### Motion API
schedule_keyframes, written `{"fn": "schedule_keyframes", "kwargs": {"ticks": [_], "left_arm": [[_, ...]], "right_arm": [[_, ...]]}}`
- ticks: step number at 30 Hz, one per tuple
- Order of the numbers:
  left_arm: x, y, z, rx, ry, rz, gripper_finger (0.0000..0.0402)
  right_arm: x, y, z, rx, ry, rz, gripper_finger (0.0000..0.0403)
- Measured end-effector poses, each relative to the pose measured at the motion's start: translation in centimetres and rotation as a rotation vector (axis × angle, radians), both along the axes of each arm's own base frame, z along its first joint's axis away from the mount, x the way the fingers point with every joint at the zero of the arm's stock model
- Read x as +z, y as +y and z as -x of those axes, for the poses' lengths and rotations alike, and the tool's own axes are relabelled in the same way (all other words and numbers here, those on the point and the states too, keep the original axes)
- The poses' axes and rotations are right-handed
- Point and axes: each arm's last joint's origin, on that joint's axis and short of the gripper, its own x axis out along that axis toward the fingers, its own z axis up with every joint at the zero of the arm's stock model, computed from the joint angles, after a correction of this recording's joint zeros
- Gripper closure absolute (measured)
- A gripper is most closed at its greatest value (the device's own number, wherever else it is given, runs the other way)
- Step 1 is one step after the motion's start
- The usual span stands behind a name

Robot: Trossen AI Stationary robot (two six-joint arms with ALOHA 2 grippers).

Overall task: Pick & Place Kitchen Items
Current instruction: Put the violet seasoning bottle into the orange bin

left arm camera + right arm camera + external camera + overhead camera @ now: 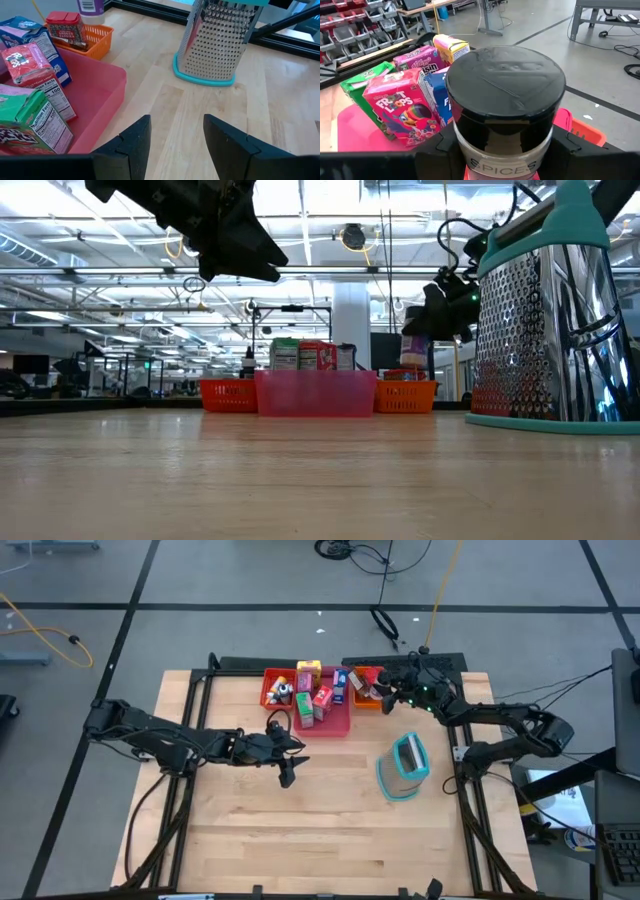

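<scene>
Right gripper [502,145] pinches the spice jar [505,100] over the orange tray [366,700]. Cereal boxes [318,698] already fill the pink tray [335,725] (nearly done?). Left gripper [172,145] spread, empty.

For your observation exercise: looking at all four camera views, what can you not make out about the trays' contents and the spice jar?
- Spice jar, right wrist view: its base is cut off by the edge; the right gripper is shut on it.
- Red tray, high view: contents too small to identify.
- Orange tray, low view: its wall hides what lies inside.
- Cereal boxes, low view: the pink tray hides their lower halves.
</scene>
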Motion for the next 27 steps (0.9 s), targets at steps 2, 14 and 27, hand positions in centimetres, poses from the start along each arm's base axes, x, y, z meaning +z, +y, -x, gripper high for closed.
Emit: {"fn": "schedule_keyframes", "kwargs": {"ticks": [2,14,27], "left_arm": [[0.0,0.0,0.0,0.000,0.000,0.000,0.0217],[0.0,0.0,0.0,0.000,0.000,0.000,0.0217],[0.0,0.0,0.0,0.000,0.000,0.000,0.0217]], "right_arm": [[-0.3,0.2,0.1,0.000,-0.003,0.002,0.0240],[-1.9,-0.4,-0.4,-0.003,0.001,0.000,0.0240],[-3.7,-1.1,-0.8,-0.008,0.031,-0.018,0.0232]]}}
